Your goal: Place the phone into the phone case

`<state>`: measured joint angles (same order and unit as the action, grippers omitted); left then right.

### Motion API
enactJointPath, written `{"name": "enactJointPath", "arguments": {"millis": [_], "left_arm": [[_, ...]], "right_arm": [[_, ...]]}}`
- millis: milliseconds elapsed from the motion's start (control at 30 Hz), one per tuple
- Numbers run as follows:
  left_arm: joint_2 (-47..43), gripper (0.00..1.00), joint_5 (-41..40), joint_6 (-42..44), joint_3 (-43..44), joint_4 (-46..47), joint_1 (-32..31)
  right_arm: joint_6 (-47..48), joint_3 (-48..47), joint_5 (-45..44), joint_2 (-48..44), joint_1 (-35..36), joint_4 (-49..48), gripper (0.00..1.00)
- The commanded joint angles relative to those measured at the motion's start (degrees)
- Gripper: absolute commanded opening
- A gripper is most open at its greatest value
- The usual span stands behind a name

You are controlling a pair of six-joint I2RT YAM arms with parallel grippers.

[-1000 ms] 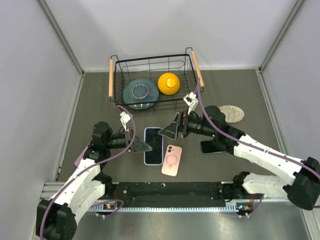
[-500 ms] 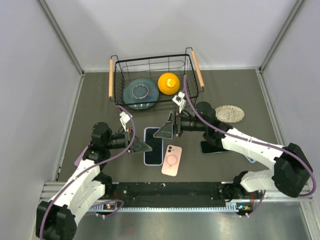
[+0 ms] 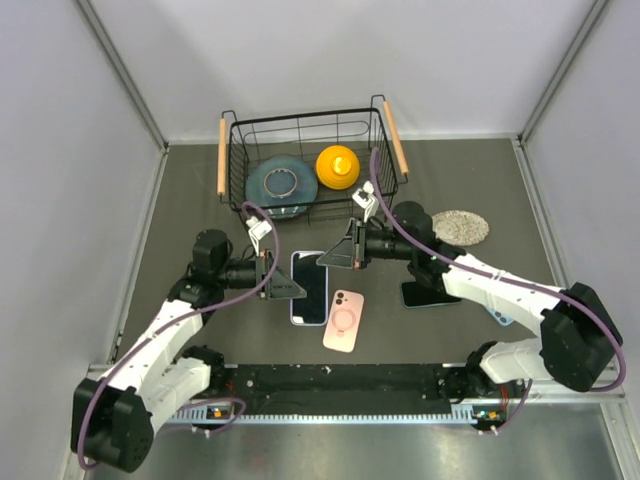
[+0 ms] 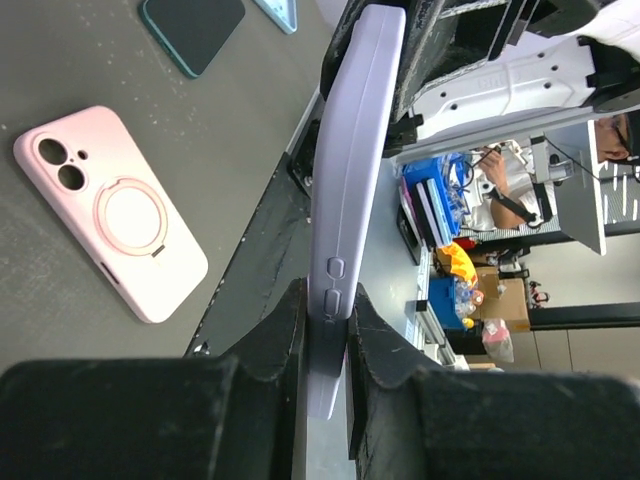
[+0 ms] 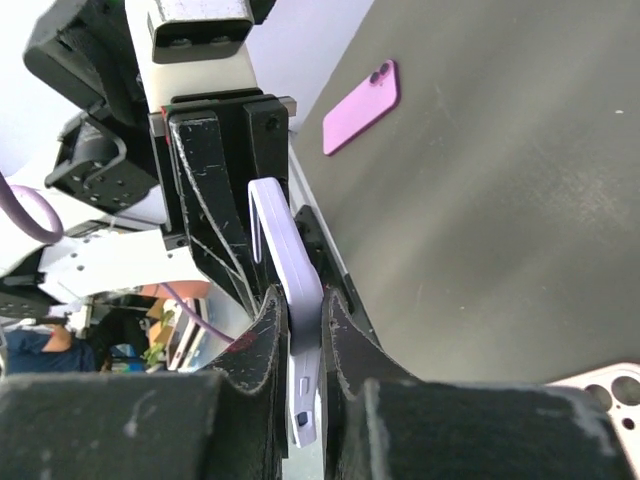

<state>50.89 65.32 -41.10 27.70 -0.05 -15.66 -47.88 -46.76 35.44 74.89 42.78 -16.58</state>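
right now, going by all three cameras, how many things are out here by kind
phones or cases: 5 (lavender case, pink case, dark green one, light blue one, purple one)
basket: 1
blue dish: 1
yellow object: 1
round mat: 1
total: 9

A: What does the right arm [image 3: 500, 290] cover in the top view?

B: It covers part of the dark phone [image 3: 418, 298] lying under it, and nearly all of a pale blue item [image 3: 503, 319] beside the forearm. What that item is cannot be told.

A: And the lavender case [image 4: 350, 150]?

B: Part of its left edge is hidden between the fingers of the left gripper [image 4: 327, 300]. The right gripper [image 5: 300, 300] hides a bit of its right edge as well. Whether a phone sits inside cannot be told.

A: Is anything cropped?

B: The pink case [image 5: 605, 385] is cut off by the bottom corner of the right wrist view.
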Motion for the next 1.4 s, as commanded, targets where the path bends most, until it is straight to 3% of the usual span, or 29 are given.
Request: {"name": "enactJointPath", "arguments": {"millis": [0,133,200,333,467,500,700,967,1000,1133,1367], "left_arm": [[4.91,0.0,-11.09,5.06,1.39,-14.17,0.19],[9.21,0.0,-10.57,5.86,1.83,-16.03,0.19],[9.75,0.0,-10.65,6.21,1.83,-16.12,0.28],[8.53,0.0,-10.56,5.86,2.0,-15.42,0.19],[5.72,0.0,-11.53,1.56,2.18,-12.88,0.37],[3.79,0.0,-11.44,0.25,2.09,-11.91,0.37],[-3.42,0.0,-16.18,-5.56,2.97,-9.36,0.28],[-6.07,0.0,-16.1,-11.01,0.95,-2.85,0.28],[-6.33,0.0,-16.19,-11.28,0.95,-2.58,0.28],[-6.42,0.0,-17.07,-11.28,0.16,-2.32,0.28],[-4.14,0.0,-17.59,-11.2,-2.39,0.33,0.37]], "right_arm": [[3.48,-2.98,3.93,-1.5,0.81,-8.81,0.0],[10.15,-4.03,5.52,-2.29,0.9,-8.13,0.0],[12.71,-5.26,3.76,-2.38,0.9,-2.44,0.13],[10.46,-4.92,3.4,-2.38,0.81,-1.61,0.4],[7.71,-1.59,4.72,-1.68,0.72,-1.18,0.8],[7.02,0.69,4.55,-1.59,0.55,-1.35,0.82],[-5.27,11.15,9.03,-0.1,-1.12,-20.39,0.84],[-19.43,16.44,14.04,9.91,-0.95,-47.46,0.84],[-23.62,17.05,14.91,13.05,-0.95,-56.02,0.84],[-33.67,18.2,15.18,22.03,-0.95,-75.06,0.75],[-32.72,17.58,14.13,25.13,1.25,-75.62,0.58]]}}
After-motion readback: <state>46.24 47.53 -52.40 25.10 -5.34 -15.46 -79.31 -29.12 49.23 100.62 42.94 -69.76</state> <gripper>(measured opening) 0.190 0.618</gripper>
